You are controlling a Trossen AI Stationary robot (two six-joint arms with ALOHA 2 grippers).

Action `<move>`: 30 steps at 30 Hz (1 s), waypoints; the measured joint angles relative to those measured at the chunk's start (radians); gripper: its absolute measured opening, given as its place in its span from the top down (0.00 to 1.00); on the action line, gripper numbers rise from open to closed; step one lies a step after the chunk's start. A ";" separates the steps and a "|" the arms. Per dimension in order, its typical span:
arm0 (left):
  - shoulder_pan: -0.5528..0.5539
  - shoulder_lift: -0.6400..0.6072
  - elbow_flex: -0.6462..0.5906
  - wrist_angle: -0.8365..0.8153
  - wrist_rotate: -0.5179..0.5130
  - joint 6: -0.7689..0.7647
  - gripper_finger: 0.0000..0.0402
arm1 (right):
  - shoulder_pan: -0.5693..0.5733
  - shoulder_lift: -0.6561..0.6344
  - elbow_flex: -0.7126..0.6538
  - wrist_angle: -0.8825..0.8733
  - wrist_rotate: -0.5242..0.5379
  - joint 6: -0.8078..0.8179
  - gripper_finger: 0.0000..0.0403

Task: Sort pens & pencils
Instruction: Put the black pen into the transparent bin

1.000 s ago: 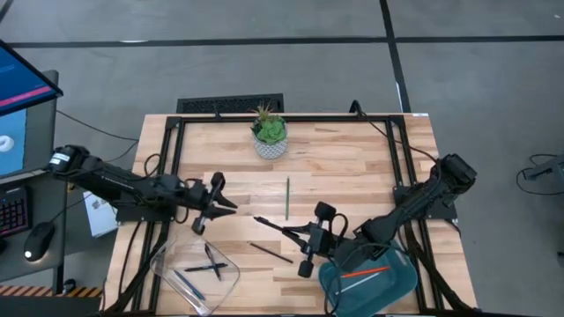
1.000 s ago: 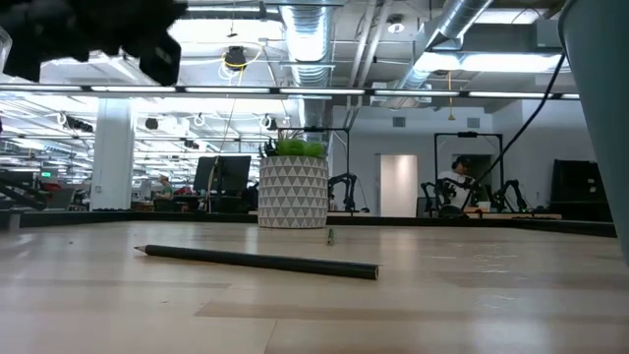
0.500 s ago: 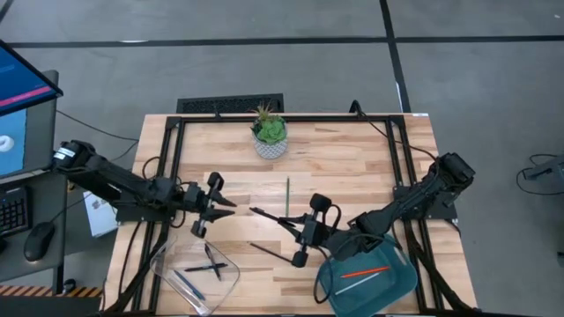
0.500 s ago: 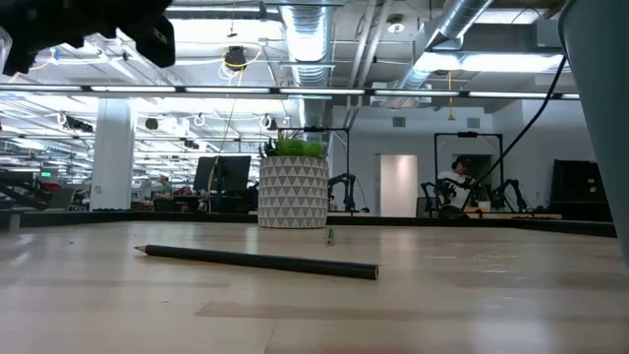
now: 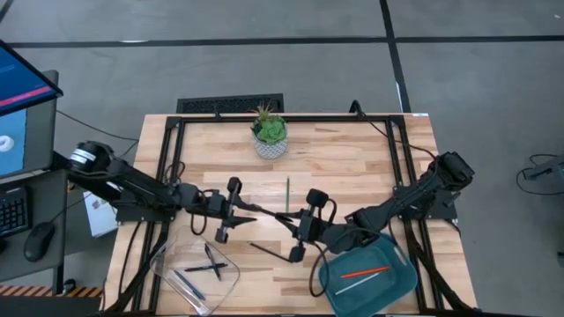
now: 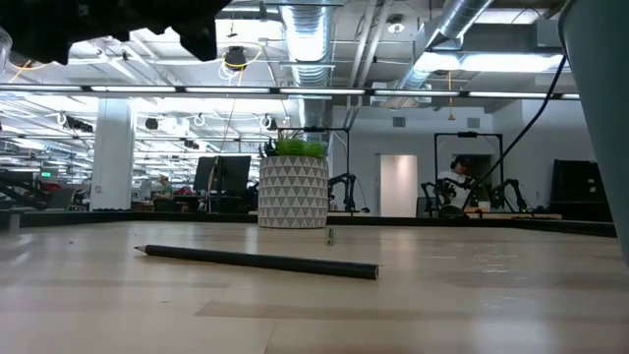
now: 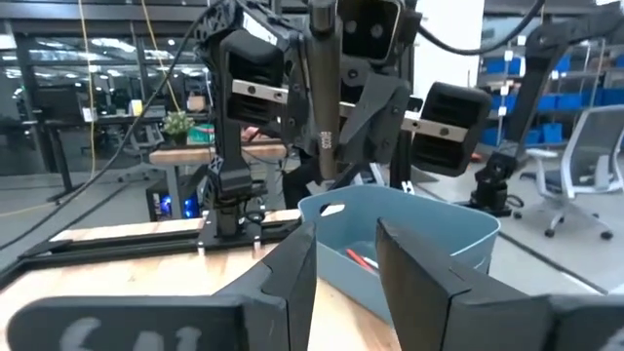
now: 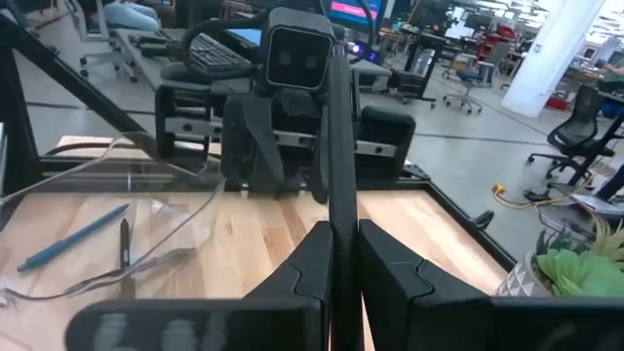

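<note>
My right gripper (image 5: pixel 289 222) sits mid-table, shut on a black pen (image 5: pixel 267 214) that points toward the table's left. My left gripper (image 5: pixel 248 210) faces it, open, with its fingers (image 7: pixel 292 278) at the pen's free end (image 7: pixel 325 97); whether they touch it I cannot tell. A grey-green pencil (image 5: pixel 287 197) and a black pencil (image 5: pixel 270 253) lie flat on the wood; the black one also shows in the low view (image 6: pixel 257 261). An orange-red pen (image 5: pixel 365 272) lies in the blue bin (image 5: pixel 401 283). Dark pens (image 5: pixel 210 264) lie in the clear tray (image 5: pixel 167 264). My right gripper pinches the black pen between its two fingers (image 8: pixel 302 263), close to one end (image 8: pixel 338 200). The fingers come level from the table's right and lie along the pen. The pen is lifted clear of the table, and its long free part (image 8: pixel 331 88) reaches toward the left gripper.
A potted plant (image 5: pixel 270 136) stands near the table's far edge. The clear tray is at the near left corner and the blue bin at the near right. A black frame (image 5: pixel 172 158) and cables run along the table's sides. Bare wood lies between the plant and the grippers.
My left gripper has moved toward the table's right, up to the free end of the held pen. My right gripper has carried the pen a little toward the table's left and far side. The pencils on the table have stayed where they were.
</note>
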 joint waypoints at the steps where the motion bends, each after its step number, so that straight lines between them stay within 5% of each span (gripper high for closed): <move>1: 0.000 0.009 0.007 -0.001 0.000 0.003 0.75 | 0.002 0.000 0.000 0.000 0.000 -0.001 0.85; 30: 0.000 0.022 0.042 0.072 -0.001 0.113 0.75 | -0.036 0.000 -0.053 0.112 -0.105 0.010 0.85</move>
